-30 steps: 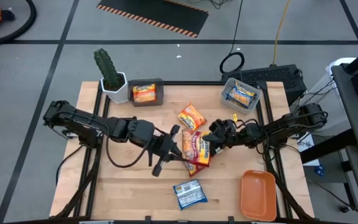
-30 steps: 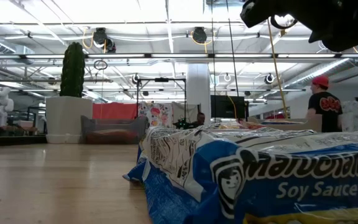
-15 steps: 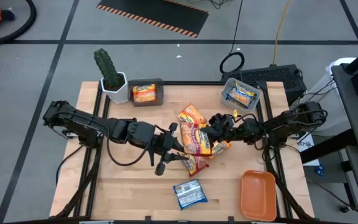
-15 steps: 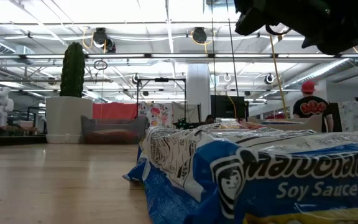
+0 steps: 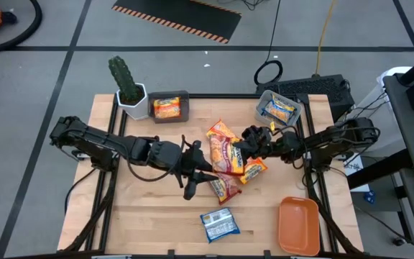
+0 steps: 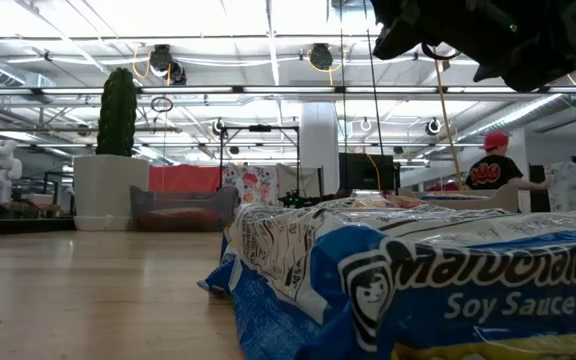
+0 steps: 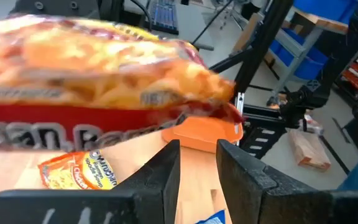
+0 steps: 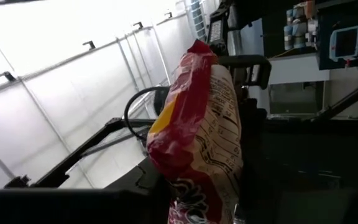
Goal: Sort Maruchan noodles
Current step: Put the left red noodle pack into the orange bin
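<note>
My right gripper (image 5: 244,147) is shut on a red-brown Maruchan noodles packet (image 5: 225,155), held up over the table's middle. My left gripper (image 5: 201,173) stands open just left of it, nothing between its fingers (image 7: 166,168); the packet (image 7: 104,81) hangs in front of them. An orange-yellow packet (image 5: 223,133) lies flat beyond, another (image 5: 254,169) to the right, and a red-brown one (image 5: 225,187) on the near side. A blue-white packet (image 5: 218,224) lies flat near the front edge, filling the low view (image 6: 418,290). My right gripper pinches the red-brown packet by its one end (image 8: 194,193) between the two fingers, coming from the table's right and slanting upward. The packet (image 8: 201,124) stands up edge-on beyond the fingers, lifted clear of the table.
A grey bin (image 5: 168,106) with an orange packet and a potted cactus (image 5: 126,86) stand at the far left. A clear bin (image 5: 279,109) with a blue packet is at the far right. An orange tray (image 5: 298,224) sits near right. A person (image 6: 493,172) stands beyond the table.
My left gripper has rolled at the wrist and stayed in place. My right gripper has carried the red-brown packet toward the table's far side, away from a packet that now lies on the table below the left gripper.
</note>
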Robot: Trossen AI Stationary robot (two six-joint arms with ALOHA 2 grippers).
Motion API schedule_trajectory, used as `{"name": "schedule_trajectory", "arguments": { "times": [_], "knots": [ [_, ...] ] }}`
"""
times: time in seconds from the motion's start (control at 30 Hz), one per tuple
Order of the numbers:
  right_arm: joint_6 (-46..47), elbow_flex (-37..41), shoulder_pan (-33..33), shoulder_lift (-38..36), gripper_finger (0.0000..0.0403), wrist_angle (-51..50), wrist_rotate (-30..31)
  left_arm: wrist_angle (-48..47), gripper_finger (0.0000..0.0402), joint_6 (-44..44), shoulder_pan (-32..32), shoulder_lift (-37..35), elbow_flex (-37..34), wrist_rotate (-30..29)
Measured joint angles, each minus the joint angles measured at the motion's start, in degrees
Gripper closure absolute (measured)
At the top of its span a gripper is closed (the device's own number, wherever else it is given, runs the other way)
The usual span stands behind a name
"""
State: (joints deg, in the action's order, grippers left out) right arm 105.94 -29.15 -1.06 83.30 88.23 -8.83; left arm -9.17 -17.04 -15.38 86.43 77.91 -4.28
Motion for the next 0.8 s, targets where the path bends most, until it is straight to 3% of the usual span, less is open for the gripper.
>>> {"name": "schedule_trajectory", "arguments": {
  "times": [0.23, 0.47, 0.8],
  "knots": [
    [0.56, 0.01, 1.58, -0.35, 0.0285, 0.05, -0.44, -1.11, 0.0293, -2.98, -0.02, 0.00, 0.00, -1.91],
    [1.09, 0.02, 3.51, -3.44, 0.0285, 0.00, -0.69, -9.31, 0.0293, -10.66, -0.28, 0.00, 0.00, -1.98],
    [0.20, 0.02, 6.09, -17.17, 0.0287, -11.20, -10.74, -18.65, 0.0293, -20.14, -1.96, 0.00, -0.02, -1.94]
  ]
}}
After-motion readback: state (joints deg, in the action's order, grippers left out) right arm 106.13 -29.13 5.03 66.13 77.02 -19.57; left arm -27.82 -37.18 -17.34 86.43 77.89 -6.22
